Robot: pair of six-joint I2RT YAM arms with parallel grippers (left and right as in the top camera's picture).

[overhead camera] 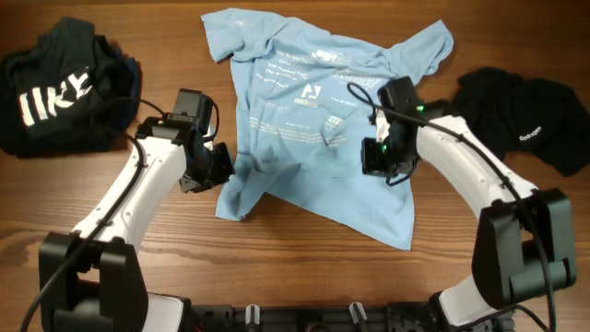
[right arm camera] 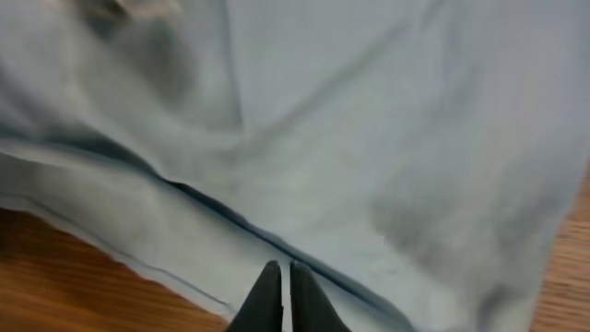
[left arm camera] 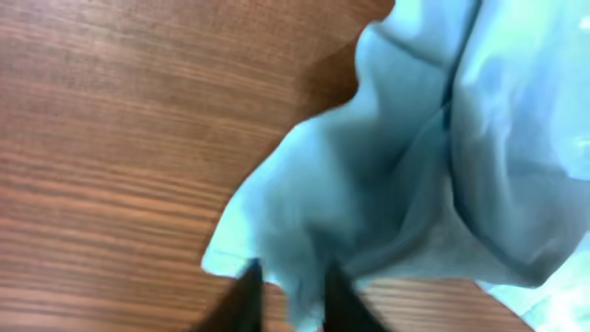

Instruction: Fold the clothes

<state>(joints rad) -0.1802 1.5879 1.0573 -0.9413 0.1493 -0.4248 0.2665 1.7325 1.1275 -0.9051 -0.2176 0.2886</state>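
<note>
Cotton is thin, so we are risking a slip: left gripper point(left arm camera: 291, 277) closing over the sky-blue T-shirt point(overhead camera: 304, 138) edge, right gripper point(right arm camera: 284, 269) fully closed, maybe w/o cloth.

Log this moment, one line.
phase: grasp | left hand: closing over blue T-shirt | right hand: shut on blue T-shirt | fold: not started, cloth rumpled

Large white block letters reading "IKE", with an upright stroke before them, stand on the left black garment point(overhead camera: 55, 88). The right black garment point(overhead camera: 525, 115) bears one small white word, too small to read. The light-blue T-shirt point(overhead camera: 313, 138) carries pale printed lines and a small emblem, none legible.
</note>
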